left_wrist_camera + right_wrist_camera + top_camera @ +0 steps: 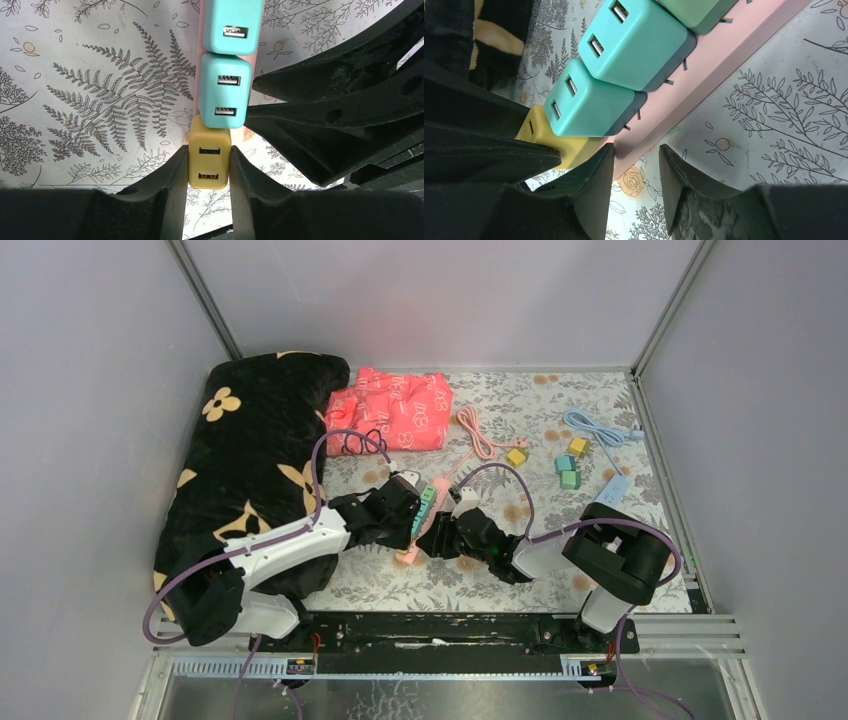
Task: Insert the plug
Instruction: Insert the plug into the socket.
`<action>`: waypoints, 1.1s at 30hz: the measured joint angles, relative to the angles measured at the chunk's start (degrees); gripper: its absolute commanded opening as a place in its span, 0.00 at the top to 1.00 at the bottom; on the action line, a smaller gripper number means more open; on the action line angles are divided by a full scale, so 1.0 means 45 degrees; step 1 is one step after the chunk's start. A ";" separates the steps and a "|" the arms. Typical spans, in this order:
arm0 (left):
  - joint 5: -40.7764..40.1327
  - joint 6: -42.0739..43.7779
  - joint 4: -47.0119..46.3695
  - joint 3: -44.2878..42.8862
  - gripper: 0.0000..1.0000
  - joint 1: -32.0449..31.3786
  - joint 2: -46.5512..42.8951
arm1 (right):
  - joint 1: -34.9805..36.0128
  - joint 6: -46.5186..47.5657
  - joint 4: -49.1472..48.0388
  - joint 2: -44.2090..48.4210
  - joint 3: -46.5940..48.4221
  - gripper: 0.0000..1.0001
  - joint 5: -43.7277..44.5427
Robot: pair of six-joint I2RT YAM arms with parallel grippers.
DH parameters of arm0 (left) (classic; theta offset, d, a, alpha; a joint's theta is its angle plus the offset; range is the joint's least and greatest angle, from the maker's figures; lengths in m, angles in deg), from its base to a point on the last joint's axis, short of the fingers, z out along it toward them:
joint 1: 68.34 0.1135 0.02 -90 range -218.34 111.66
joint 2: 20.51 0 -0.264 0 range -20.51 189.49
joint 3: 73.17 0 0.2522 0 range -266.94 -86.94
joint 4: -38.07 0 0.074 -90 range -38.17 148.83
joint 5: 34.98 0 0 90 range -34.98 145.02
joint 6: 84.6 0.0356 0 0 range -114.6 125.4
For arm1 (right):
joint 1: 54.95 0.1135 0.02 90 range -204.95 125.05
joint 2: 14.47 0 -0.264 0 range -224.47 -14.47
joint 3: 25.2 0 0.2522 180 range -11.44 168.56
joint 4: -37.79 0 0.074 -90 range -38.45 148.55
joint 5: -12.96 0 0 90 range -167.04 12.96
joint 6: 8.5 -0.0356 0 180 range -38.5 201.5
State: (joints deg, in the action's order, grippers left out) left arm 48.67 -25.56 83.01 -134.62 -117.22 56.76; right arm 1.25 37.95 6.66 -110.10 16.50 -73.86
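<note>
- Left gripper (208, 156) is clamped narrowly on the yellow plug (209, 167), one finger on each side of it.
- That yellow plug sits at the near end of a pink power strip (724, 55), in line with two teal plugs (222, 90). How deep its prongs sit cannot be told.
- A green plug (699, 12) comes next in the row.
- Right gripper (636, 150) has its fingers partly spread at the strip's near end. The strip's edge and the patterned cloth show in the gap, and nothing is held.
- Both grippers meet over the strip, near the middle of the desk (480, 585).
- A black flowered blanket (250, 450) lies along the left edge.
- A red packet (395, 410) sits by the far edge, with a pink cable (478, 430) just beside it.
- Small yellow and green blocks (567, 468) and a blue cable (595, 428) lie toward the far right corner.
</note>
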 measured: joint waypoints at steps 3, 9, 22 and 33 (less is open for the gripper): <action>0.0000 -0.0005 0.0000 0.0000 1.00 0.0000 0.0005 | 0.0000 0.0000 0.0000 0.0000 0.0000 0.56 -0.0005; 0.0039 -0.0005 0.0000 -0.0029 1.00 -0.0034 0.0078 | 0.0000 0.0000 0.0000 -0.0005 0.0000 0.56 -0.0005; -0.0913 -0.0068 0.0204 -0.0340 1.00 -0.0777 0.0529 | 0.0000 -0.0005 -0.0039 -0.0034 0.0005 0.56 -0.0053; -0.1846 -0.0131 0.0607 -0.0787 1.00 -0.1438 0.1088 | 0.0000 -0.0053 -0.0107 -0.0083 0.0005 0.56 -0.0170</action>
State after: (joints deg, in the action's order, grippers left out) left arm 40.37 -26.15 85.74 -138.16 -123.69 61.66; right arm 1.25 37.71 6.18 -110.47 16.52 -74.63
